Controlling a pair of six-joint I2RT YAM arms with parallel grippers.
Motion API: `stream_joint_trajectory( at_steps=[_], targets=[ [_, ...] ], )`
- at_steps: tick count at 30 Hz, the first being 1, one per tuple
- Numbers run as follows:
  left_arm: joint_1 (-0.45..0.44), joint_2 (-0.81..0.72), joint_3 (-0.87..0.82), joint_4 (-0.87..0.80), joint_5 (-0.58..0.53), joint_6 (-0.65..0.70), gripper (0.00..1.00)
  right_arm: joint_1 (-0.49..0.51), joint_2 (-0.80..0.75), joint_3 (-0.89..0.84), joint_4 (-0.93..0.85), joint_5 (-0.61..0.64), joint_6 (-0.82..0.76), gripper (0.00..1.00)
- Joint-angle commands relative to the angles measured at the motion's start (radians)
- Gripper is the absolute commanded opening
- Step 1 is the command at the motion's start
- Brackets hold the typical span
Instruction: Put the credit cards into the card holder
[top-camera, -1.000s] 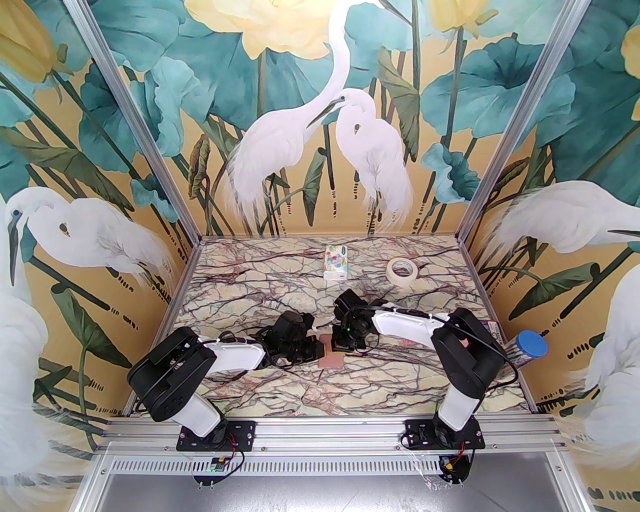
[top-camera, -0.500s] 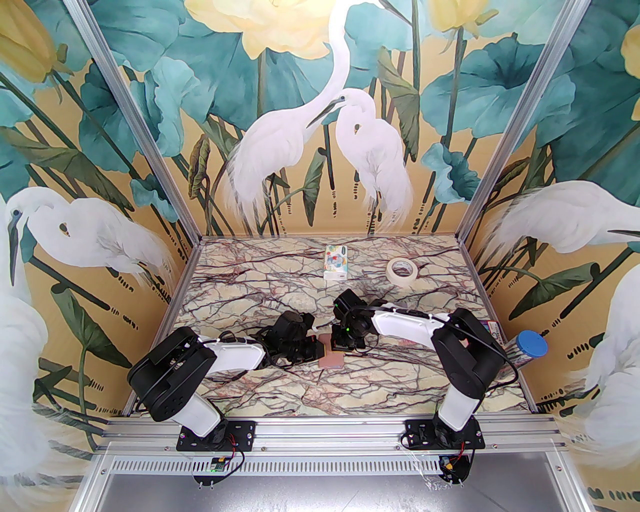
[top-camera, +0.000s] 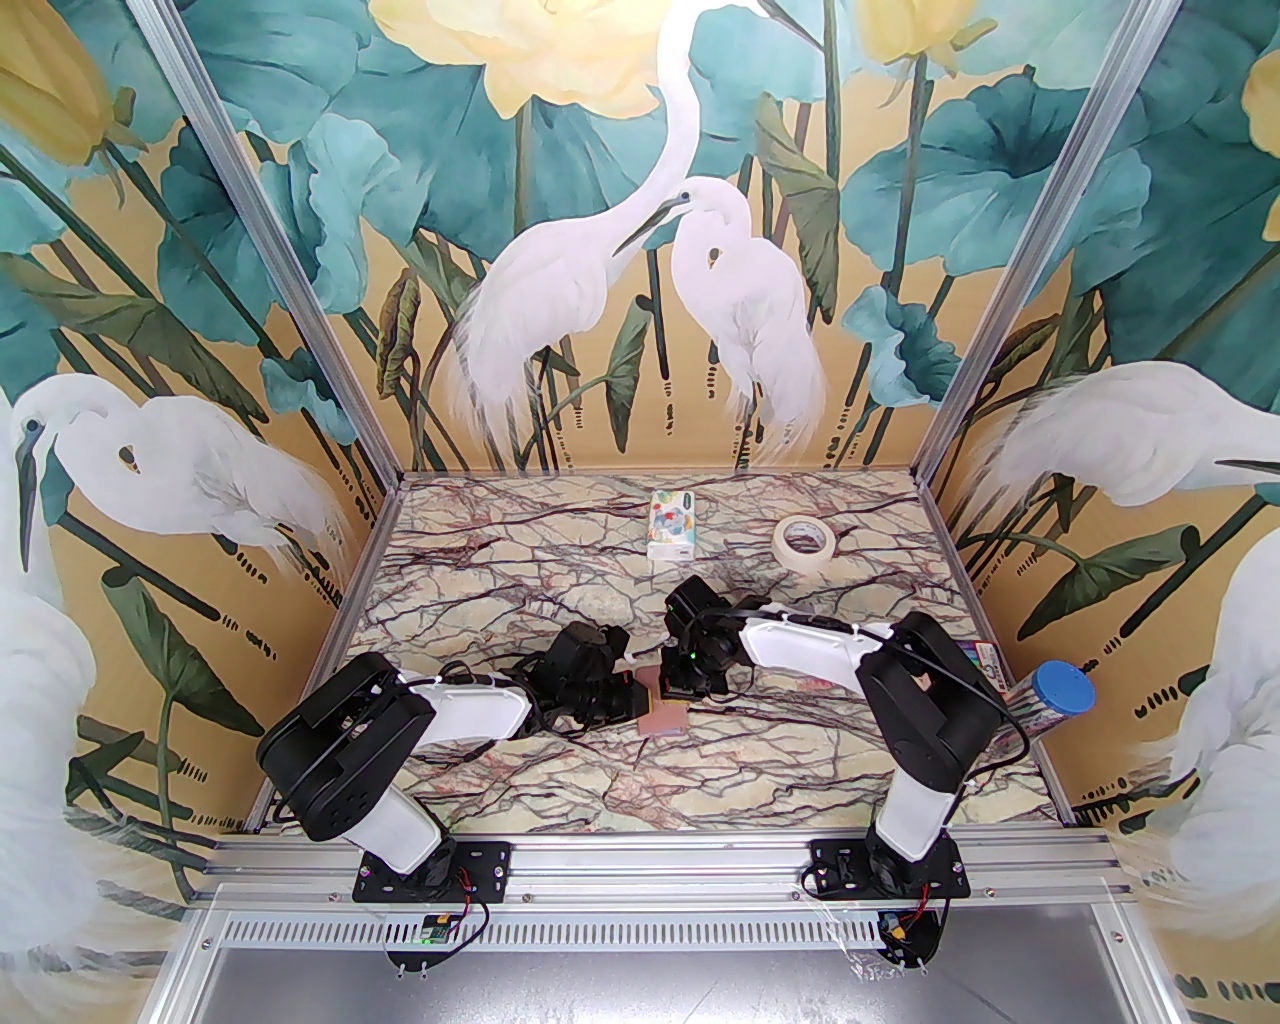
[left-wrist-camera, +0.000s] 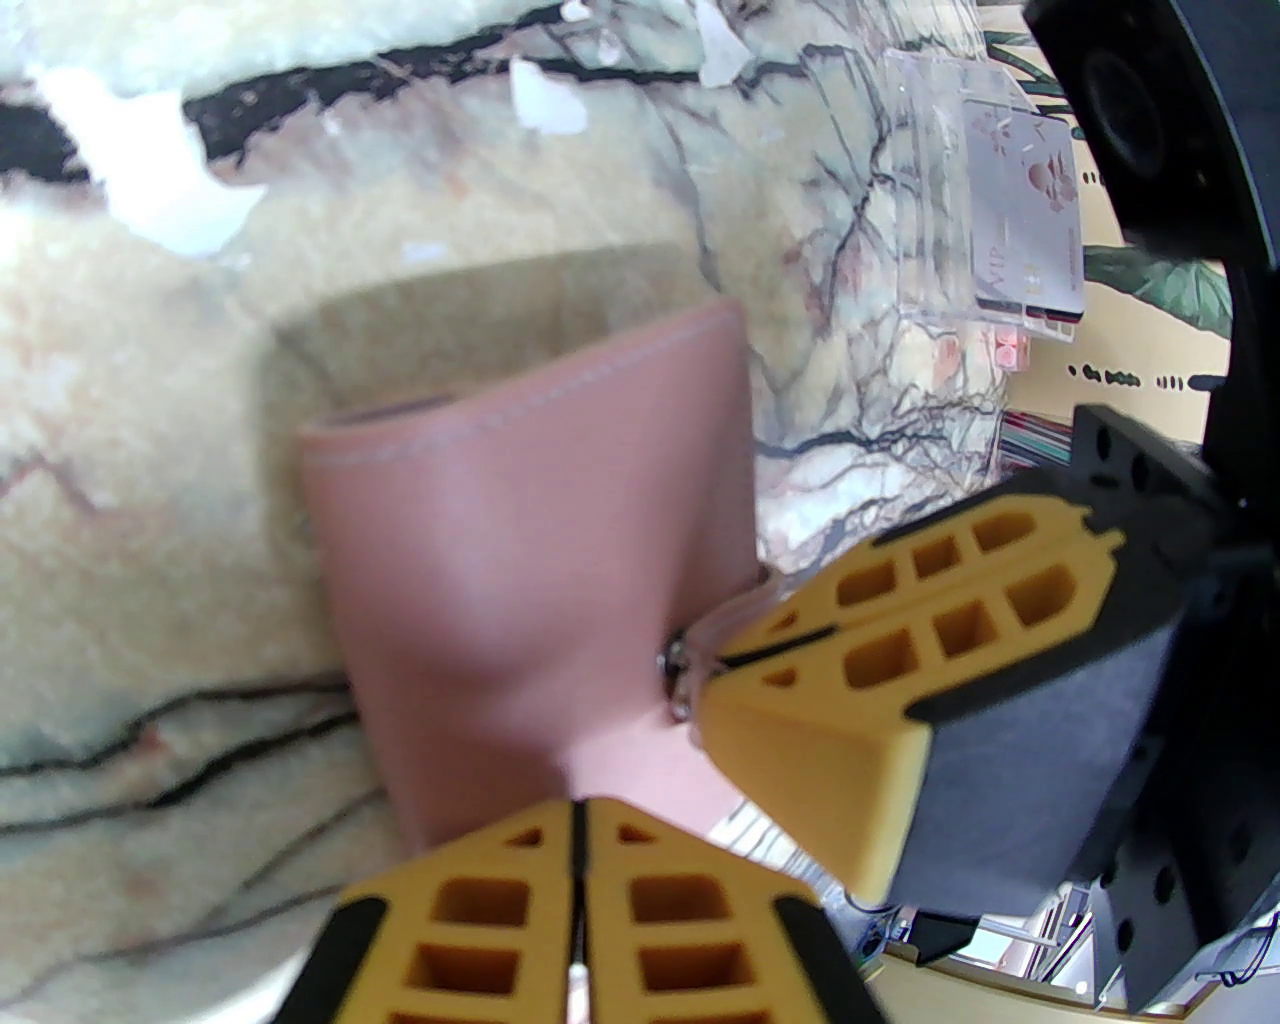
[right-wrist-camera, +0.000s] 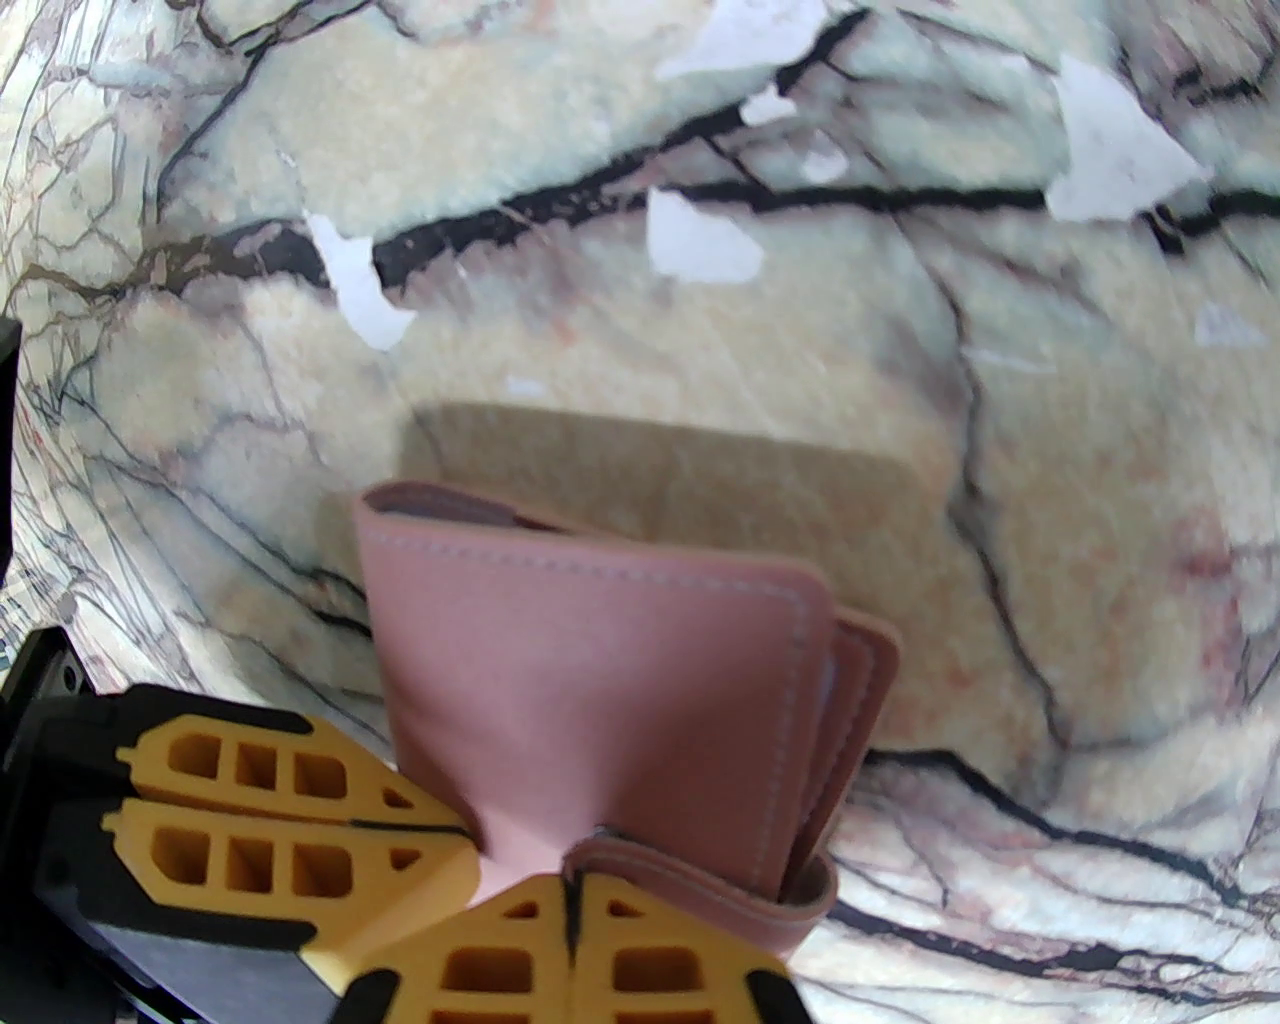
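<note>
The flat dusty-pink leather-like card holder (top-camera: 662, 715) lies at the middle of the marble-patterned table (top-camera: 560, 770), between the two arms, folded and partly raised off the surface. The left pincer (left-wrist-camera: 577, 805) is pressed together on its near edge. The right pincer (right-wrist-camera: 572, 875) is pinched on the flap beside the small metal snap (left-wrist-camera: 678, 682).

The main risk is in the pull. If the two arms draw apart unevenly, the thin flap may slip out of one grip and the holder may fall shut again. A hard tug could also strain the stitched leather at the snap, or drag the whole holder sideways instead of opening it.

The pale, thin plastic credit cards (left-wrist-camera: 1025, 220) stand well apart at the right edge of the table, by a clear plastic box (left-wrist-camera: 925, 190). With both pincers occupied, neither can fetch one, and releasing either side probably lets the holder close.
</note>
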Motion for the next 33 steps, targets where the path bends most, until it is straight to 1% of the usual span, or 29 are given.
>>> stream_joint_trajectory(
  at_steps=[1,11,15,18,23,24,26,27,29,31,33],
  targets=[
    [-0.005,0.035,-0.001,-0.012,-0.026,0.014,0.08,0.005,0.054,0.006,0.015,0.021,0.004,0.0],
    [-0.006,0.038,-0.002,-0.006,-0.023,0.012,0.08,0.005,0.101,0.017,-0.027,0.065,0.011,0.0],
    [-0.005,0.023,-0.009,-0.009,-0.027,0.012,0.08,0.005,0.049,0.016,-0.017,0.072,-0.018,0.0],
    [-0.005,0.012,-0.011,-0.012,-0.028,0.012,0.08,0.001,-0.015,0.022,-0.029,0.11,-0.05,0.0],
    [-0.006,-0.011,-0.011,0.004,-0.02,0.003,0.08,0.0,-0.049,0.046,-0.042,0.092,-0.1,0.0],
    [-0.005,-0.018,-0.01,0.004,-0.021,0.002,0.08,0.0,-0.053,0.047,-0.046,0.093,-0.106,0.08],
    [-0.005,-0.032,-0.008,-0.004,-0.025,0.001,0.08,0.0,-0.069,0.048,-0.05,0.102,-0.114,0.21],
    [-0.006,-0.04,-0.008,-0.01,-0.026,0.002,0.09,0.0,-0.079,0.047,-0.054,0.105,-0.116,0.29],
    [-0.005,-0.051,-0.009,-0.018,-0.029,0.005,0.09,0.003,-0.1,0.041,-0.054,0.118,-0.117,0.38],
    [-0.005,-0.057,-0.013,-0.026,-0.033,0.009,0.08,0.008,-0.113,0.037,-0.056,0.14,-0.116,0.4],
    [-0.005,-0.061,-0.017,-0.025,-0.037,0.009,0.08,0.018,-0.112,0.042,-0.076,0.167,-0.112,0.38]
  ],
)
